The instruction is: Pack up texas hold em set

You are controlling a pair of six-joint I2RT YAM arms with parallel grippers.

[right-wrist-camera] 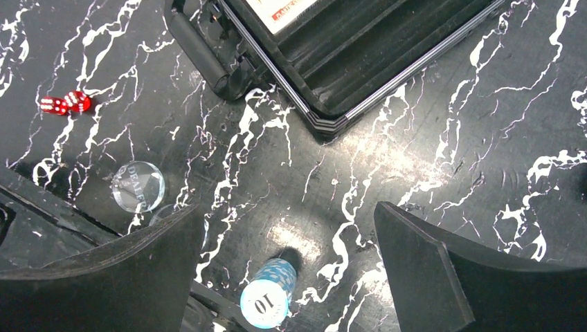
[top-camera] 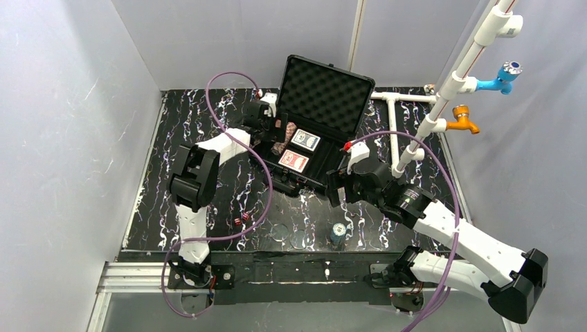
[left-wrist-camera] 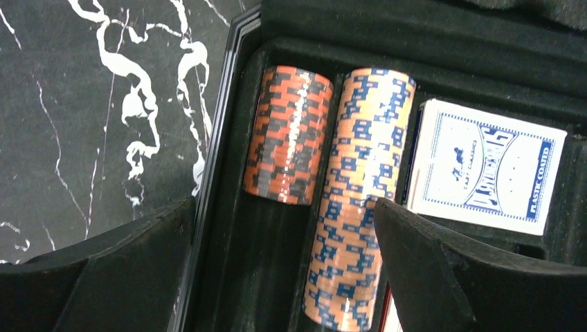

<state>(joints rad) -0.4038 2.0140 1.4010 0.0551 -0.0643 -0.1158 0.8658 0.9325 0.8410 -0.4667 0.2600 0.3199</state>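
One black white-veined table [top-camera: 180, 131], walled in white on three sides. One white pipe frame [top-camera: 453, 83] at the far right, carrying two taps: one blue tap [top-camera: 509, 75] and one orange tap [top-camera: 462, 120]. Rises close beside the right arm [top-camera: 471, 242]. One left arm [top-camera: 197, 173] opposite, reaching in from the near left.

One black case [top-camera: 325, 90] at mid-table, turned at an angle, lid propped up with its foam showing, handle [right-wrist-camera: 201, 55] towards the near edge. Inside, two card decks lying flat side by side: blue deck [left-wrist-camera: 484, 166] farther back, red deck [top-camera: 293, 161] nearer. Left of those, two chip stacks lying on their sides in neighbouring slots: red-and-black stack [left-wrist-camera: 289, 135], the shorter, by the case's left wall, and blue-and-orange stack [left-wrist-camera: 360, 187], the longer, next to the blue deck.

Left gripper [left-wrist-camera: 284, 204] above the case's left end, fingers spread wide, pinching nothing. One finger over the case rim, the other over the line between long stack and decks. Right gripper [right-wrist-camera: 287, 207] above bare table off the case's near right corner, fingers likewise spread wide and empty.

Outside the case, near the table's front edge:
- One pale blue chip stack [right-wrist-camera: 268, 299], standing upright, top chip marked 10.
- Two clear discs: one lettered DEALER [right-wrist-camera: 138, 185]; the second disc [top-camera: 299, 239] just beside it, partly hidden by a finger in the right wrist view.
- Two red dice [right-wrist-camera: 66, 104], touching each other, left of the discs.
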